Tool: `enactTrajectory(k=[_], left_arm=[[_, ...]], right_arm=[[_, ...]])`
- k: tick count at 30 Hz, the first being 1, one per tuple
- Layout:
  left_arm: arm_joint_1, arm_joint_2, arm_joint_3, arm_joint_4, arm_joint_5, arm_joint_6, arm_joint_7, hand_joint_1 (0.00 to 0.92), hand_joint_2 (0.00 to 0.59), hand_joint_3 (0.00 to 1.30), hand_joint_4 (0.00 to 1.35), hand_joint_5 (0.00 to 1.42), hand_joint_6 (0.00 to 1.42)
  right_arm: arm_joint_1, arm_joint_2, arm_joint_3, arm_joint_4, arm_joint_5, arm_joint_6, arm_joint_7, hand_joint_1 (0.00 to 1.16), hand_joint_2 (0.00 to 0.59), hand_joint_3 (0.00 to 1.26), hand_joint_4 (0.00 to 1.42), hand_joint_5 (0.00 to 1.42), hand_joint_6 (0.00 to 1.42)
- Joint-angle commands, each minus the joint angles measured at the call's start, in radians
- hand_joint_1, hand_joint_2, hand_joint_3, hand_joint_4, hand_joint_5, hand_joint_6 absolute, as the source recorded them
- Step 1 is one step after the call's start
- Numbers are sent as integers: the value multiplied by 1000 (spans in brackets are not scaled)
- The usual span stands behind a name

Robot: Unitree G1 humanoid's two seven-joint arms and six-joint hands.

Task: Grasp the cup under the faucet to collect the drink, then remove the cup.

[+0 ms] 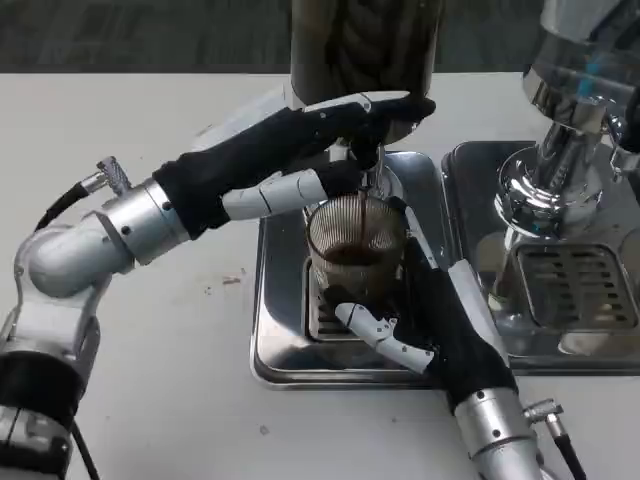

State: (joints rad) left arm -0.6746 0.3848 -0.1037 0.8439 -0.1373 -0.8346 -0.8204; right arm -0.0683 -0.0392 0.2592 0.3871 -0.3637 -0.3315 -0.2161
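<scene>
A clear ribbed cup (355,245) stands on the drip tray (275,340) under the faucet (378,165) of a dark drink dispenser (365,45). Dark liquid fills its lower part. My right hand (420,315) wraps the cup from the right and front, fingers curling round its base. My left hand (310,150) reaches up to the dispenser's tap, its fingers resting on the lever just above the cup.
A second steel dispenser (575,110) with its own drip tray (575,290) stands at the right, close to my right forearm. White tabletop (170,340) stretches to the left of the tray.
</scene>
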Motion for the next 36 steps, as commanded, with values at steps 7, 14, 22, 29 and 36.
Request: enactTrajectory(k=[7,14,22,29,36], left_arm=[[7,-38,92,-1,-131,146,-106,0,84,210,145,104,8],[4,-66,155,-14,-185,198,-157,0,91,261,191,135,42],[58,-79,245,-91,-248,204,-142,0,89,333,281,242,136],[120,-37,289,-104,-238,212,-102,0,84,336,292,257,149],[192,7,313,-61,-211,209,-75,0,82,355,326,281,167]], right_arm=[[-1,6,1,4,1,-15,-1,560,236,0,0,15,57],[0,6,1,5,1,-19,-3,557,238,0,0,15,62],[4,2,5,-8,-21,-15,-20,551,242,0,0,15,53],[2,1,6,-10,-31,-16,-23,555,237,0,0,16,60],[-7,-1,7,-7,-44,-20,-32,551,241,0,0,24,63]])
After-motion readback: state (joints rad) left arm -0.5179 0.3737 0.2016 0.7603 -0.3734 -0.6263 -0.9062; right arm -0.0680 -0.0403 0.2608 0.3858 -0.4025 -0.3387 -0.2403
